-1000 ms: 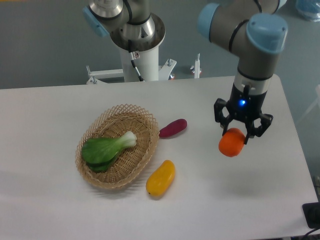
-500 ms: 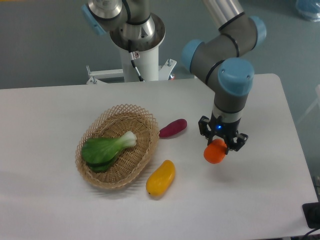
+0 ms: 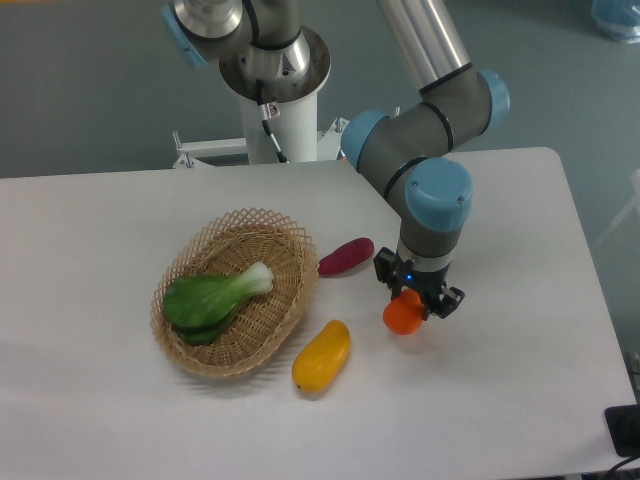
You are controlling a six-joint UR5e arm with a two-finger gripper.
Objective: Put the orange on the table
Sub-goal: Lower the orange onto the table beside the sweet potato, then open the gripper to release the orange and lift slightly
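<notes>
On the white worktop (image 3: 520, 400) I see a wicker basket (image 3: 236, 291) holding a green vegetable (image 3: 212, 297), a purple sweet potato (image 3: 346, 256), a yellow fruit (image 3: 322, 355); grey floor behind. My hand (image 3: 414, 301) grips the orange (image 3: 403, 315), small, round, bright, low over the worktop right of the yellow fruit.

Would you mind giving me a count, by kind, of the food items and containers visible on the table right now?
Orange, held in the gripper: 1
Yellow fruit: 1
Purple sweet potato: 1
Green leafy vegetable, in the basket: 1
Wicker basket: 1
Total: 5
</notes>
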